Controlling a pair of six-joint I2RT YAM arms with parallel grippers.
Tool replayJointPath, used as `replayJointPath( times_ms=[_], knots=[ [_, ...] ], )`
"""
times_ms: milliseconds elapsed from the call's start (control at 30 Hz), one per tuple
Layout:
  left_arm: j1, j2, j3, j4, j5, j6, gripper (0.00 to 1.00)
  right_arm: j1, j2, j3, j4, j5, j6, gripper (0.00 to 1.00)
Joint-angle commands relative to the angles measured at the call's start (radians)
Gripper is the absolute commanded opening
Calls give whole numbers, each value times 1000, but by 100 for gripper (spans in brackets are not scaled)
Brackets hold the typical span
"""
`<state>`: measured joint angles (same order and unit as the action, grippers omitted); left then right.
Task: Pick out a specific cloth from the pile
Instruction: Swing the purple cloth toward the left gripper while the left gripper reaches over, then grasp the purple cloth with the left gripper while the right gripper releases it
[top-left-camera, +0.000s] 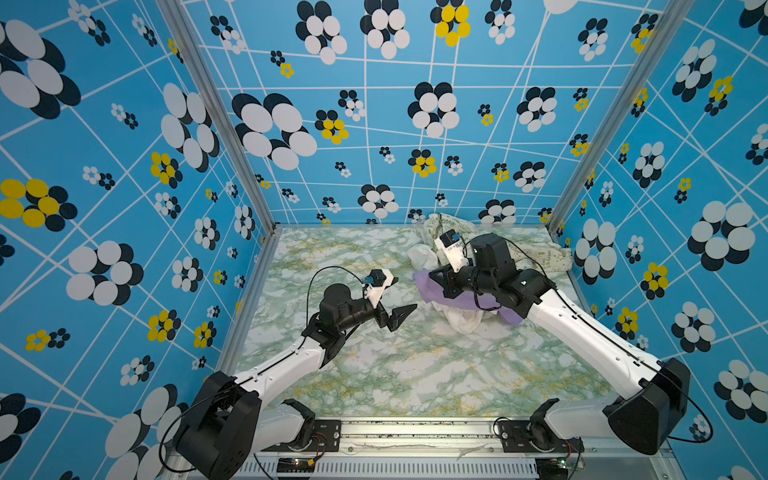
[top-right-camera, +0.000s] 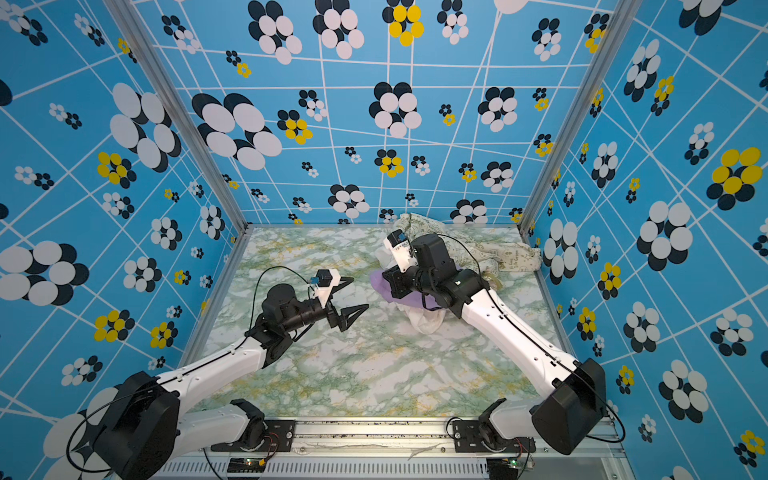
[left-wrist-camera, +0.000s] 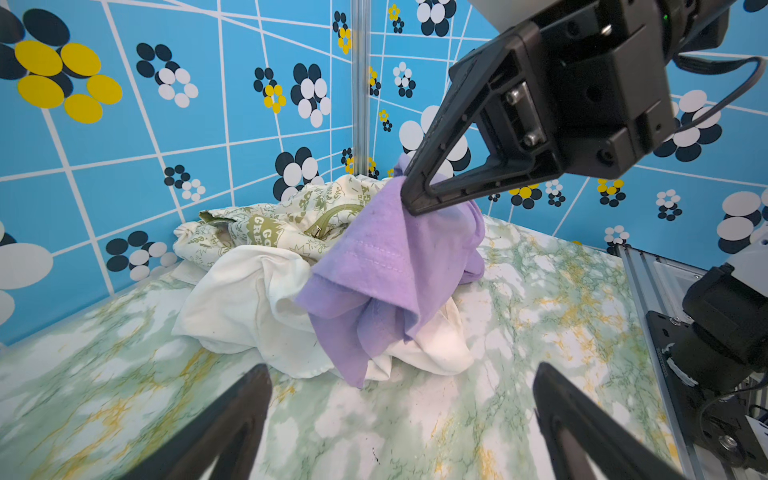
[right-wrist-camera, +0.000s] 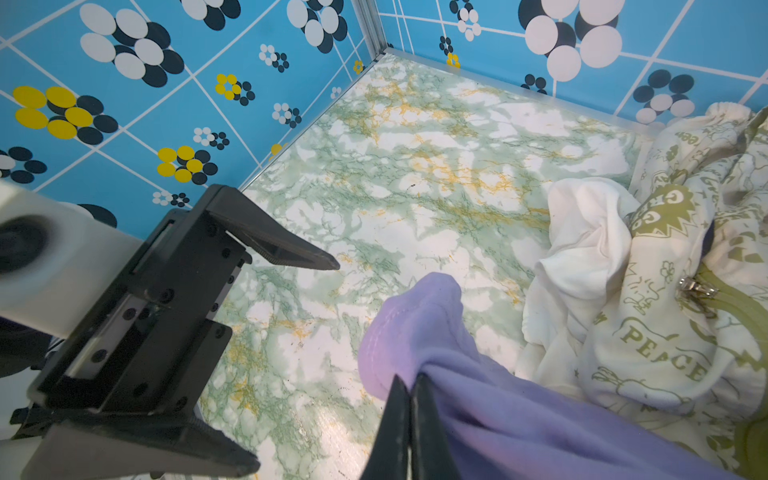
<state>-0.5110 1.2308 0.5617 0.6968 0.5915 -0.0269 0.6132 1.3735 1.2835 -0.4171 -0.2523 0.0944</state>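
A green-and-white marbled surface (top-left-camera: 395, 374) fills the foreground, bare between the two arm bases. Further in, on the left, the left tool (top-left-camera: 401, 297) hovers above the surface with its two black fingers spread wide and nothing between them; it faces the cloths but stands apart from them. Just beyond and to the right, the right tool (left-wrist-camera: 409, 199) is clenched on an upper fold of the lavender cloth (left-wrist-camera: 382, 274), which hangs from the pinch in loose, drooping folds, a stitched hem showing along one edge. Its lower corners drape over and touch the plain white cloth (left-wrist-camera: 245, 299) beneath. Farthest back, against the blue flowered wall, lies the cream cloth with olive-green print (left-wrist-camera: 266, 226), which has a zip; together with the white one it makes up the pile (top-left-camera: 457, 249) near the far right corner. Judging by how it sags, the lavender cloth is thin, light and limp, and will fold and swing rather than hold any shape. It looks unlikely to slip from a firm pinch, yet its trailing corners could drag the white cloth along. A bunched fold near the top edge, as now, seems the best place to grip.
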Motion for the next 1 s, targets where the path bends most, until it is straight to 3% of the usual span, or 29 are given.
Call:
replayJointPath(
  times_ms=[0,433,500,567,600,667,733,800,967],
  knots=[
    [-14,29,39,86,20,27,99,8,-13,-9,-2,-36,-23,0],
    [-32,197,142,183,25,1,100,11,-19,-10,-10,-87,-26,0],
    [-32,228,171,190,31,-2,96,13,-20,-11,-12,-94,-27,0],
    [-32,256,203,184,63,-3,84,13,-22,-14,-14,-96,-27,0],
    [-32,266,220,171,87,2,70,14,-24,-14,-15,-92,-30,0],
    [-32,274,239,139,111,16,31,14,-29,-14,-23,-79,-38,0],
    [-29,266,234,129,99,20,9,13,-38,-18,-31,-58,-50,0],
    [-24,245,220,130,93,30,0,14,-46,-22,-41,-36,-66,8],
    [-20,167,225,51,65,82,0,14,-75,-34,-75,42,-104,55]
  ],
)
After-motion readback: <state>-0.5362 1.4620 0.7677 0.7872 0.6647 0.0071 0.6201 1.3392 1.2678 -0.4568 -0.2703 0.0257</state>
